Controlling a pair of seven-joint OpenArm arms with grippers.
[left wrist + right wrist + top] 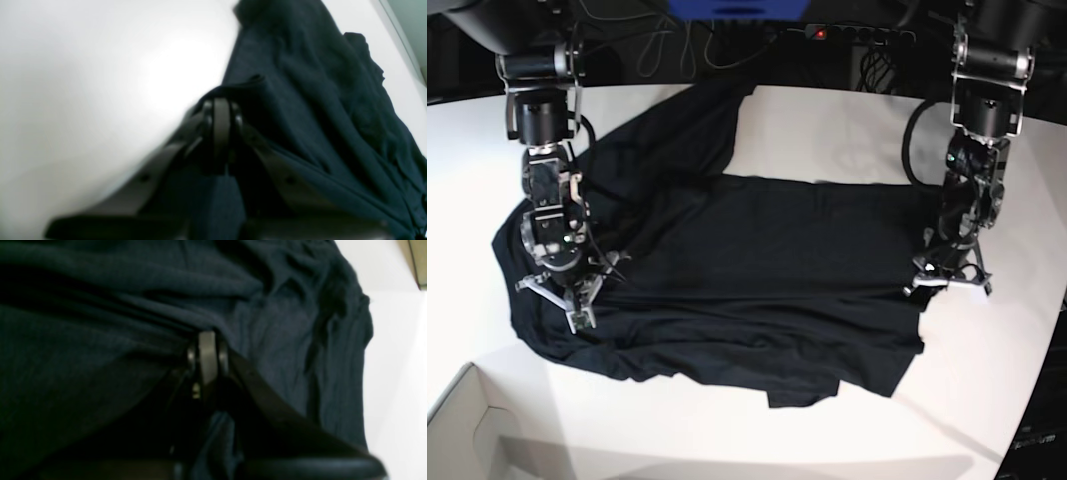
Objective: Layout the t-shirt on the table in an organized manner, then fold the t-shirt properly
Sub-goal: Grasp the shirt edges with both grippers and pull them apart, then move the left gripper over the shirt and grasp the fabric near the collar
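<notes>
Both arms pinch the t-shirt: the left end effector clamps its edge, the right end effector grips wrinkled cloth (mid-fabric), spread between them on the table; a cardboard box sits below the right one.

The wrinkled black fabric t-shirt sprawls across the middle of the smooth white tabletop, blocking most of the centre. Both arms stand in it: the left end effector is clamped on its edge at one side, the right end effector is buried in folds at the other. Bare tabletop lies open along the near edge and beyond the left arm. A pale cardboard box corner crowds the near corner by the right arm.
</notes>
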